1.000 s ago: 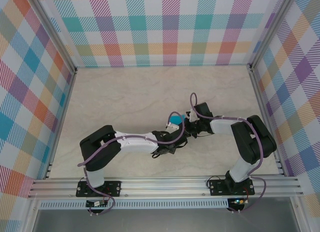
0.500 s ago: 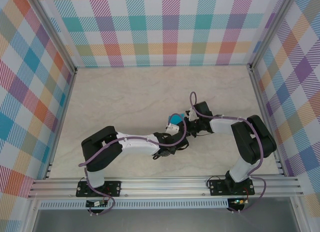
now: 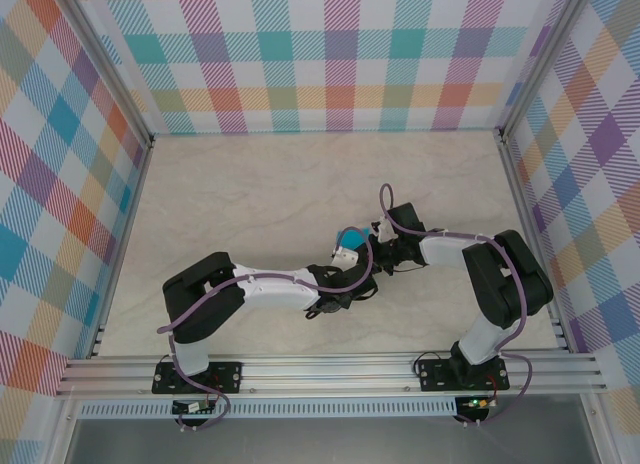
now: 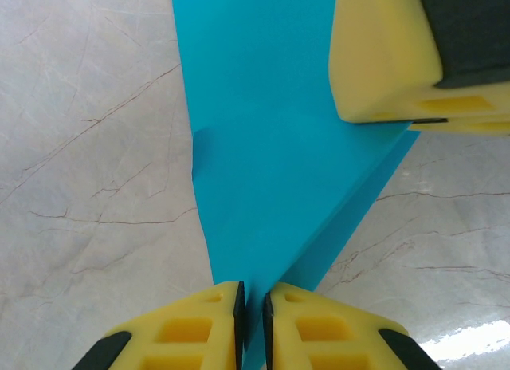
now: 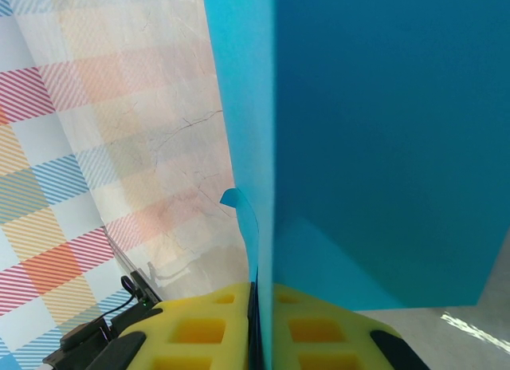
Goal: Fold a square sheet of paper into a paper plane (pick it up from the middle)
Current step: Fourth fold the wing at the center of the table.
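The square sheet of paper [image 3: 350, 238], teal-blue, is folded into a tapering shape with a centre crease and is held off the table between both grippers. In the left wrist view the paper [image 4: 271, 147] narrows down to a point, and my left gripper [image 4: 253, 294] is shut on that point. My right gripper [image 5: 261, 294] is shut on the paper's folded edge [image 5: 374, 147], which stands upright in its jaws. One yellow right finger [image 4: 382, 59] presses the paper at the top right of the left wrist view. From above, the left gripper [image 3: 350, 254] and the right gripper [image 3: 366, 246] meet at the paper.
The marble-patterned tabletop [image 3: 260, 194] stretches behind and to the left of the grippers. Checked walls [image 3: 330, 54] enclose it on three sides. An aluminium rail [image 3: 330, 369] runs along the near edge by the arm bases.
My left jaws have closed onto the paper's narrow tip. The left gripper and the paper stayed in place; the right arm stayed put.
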